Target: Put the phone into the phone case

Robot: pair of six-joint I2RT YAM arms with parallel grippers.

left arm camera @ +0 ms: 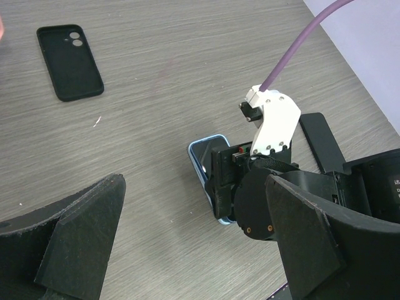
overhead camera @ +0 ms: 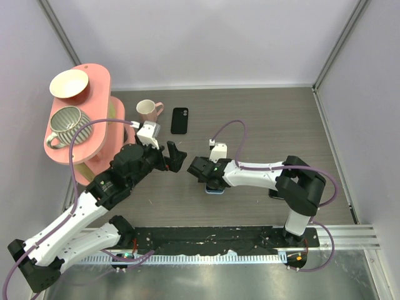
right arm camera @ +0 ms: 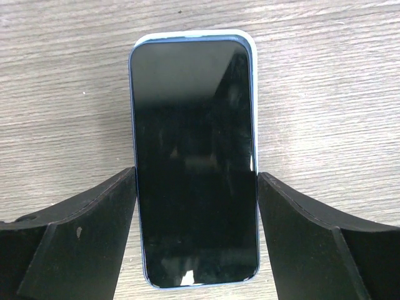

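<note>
Overhead view of a grey wood-grain table point(overhead camera: 269, 119). At the far left stood a pink two-tier stand point(overhead camera: 97, 84) carrying a cream bowl point(overhead camera: 69, 83) on top and a striped mug point(overhead camera: 67, 120) beside it. Just right of it, a pink mug point(overhead camera: 147, 111) sat on the table, and beside that the black phone case point(overhead camera: 179, 120) lay flat, hollow side up, with its camera cutout at the far end. Nearer the arms, the left gripper point(overhead camera: 175, 155) hovered with its fingers spread wide and nothing between them. To its right, the light-blue phone point(right arm camera: 194, 162) lay flat and screen up on the table, well apart from the case. The right gripper point(overhead camera: 211, 178) pointed down over it, its two black fingers point(right arm camera: 81, 244) clamped against the phone's long edges
</note>
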